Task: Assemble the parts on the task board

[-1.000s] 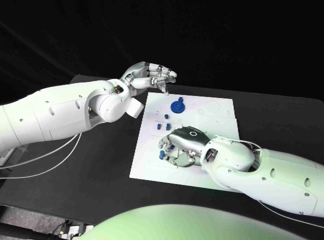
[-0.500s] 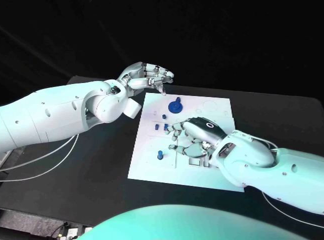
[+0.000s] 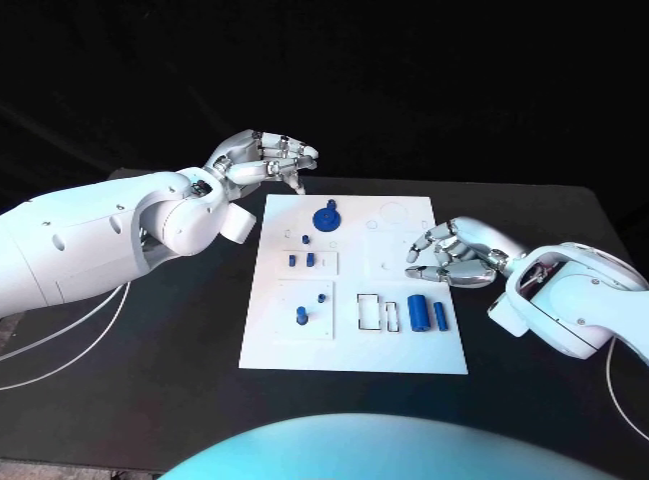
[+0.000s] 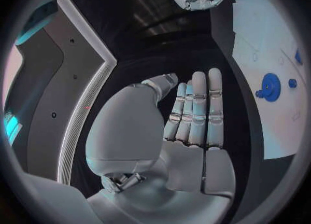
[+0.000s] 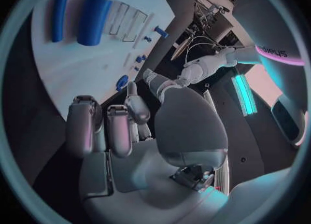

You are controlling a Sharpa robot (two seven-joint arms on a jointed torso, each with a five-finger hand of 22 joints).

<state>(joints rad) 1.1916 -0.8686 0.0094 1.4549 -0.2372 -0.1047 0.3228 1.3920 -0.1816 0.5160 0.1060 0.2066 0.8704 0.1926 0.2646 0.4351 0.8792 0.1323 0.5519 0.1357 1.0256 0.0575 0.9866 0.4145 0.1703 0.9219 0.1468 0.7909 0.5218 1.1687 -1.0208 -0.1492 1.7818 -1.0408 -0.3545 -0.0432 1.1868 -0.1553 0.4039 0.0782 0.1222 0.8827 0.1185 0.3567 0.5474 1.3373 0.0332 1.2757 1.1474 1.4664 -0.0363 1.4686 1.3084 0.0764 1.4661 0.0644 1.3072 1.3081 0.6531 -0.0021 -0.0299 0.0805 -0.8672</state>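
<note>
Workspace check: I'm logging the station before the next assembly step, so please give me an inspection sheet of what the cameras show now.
Surface: black table, task board flat in the middle.
Job's things: round blue knobbed part at the board's far end; small blue parts mid-board; two blue cylinders lying side by side at the near right, beside outlined slots.
Clutter: nothing seen.
Hands: left hand raised beyond the board's far left corner, holding nothing, fingers bent and together; right hand at the board's right edge, fingers apart, holding nothing.
Cables: white cables under the left arm.
Surroundings: dark backdrop.
</note>
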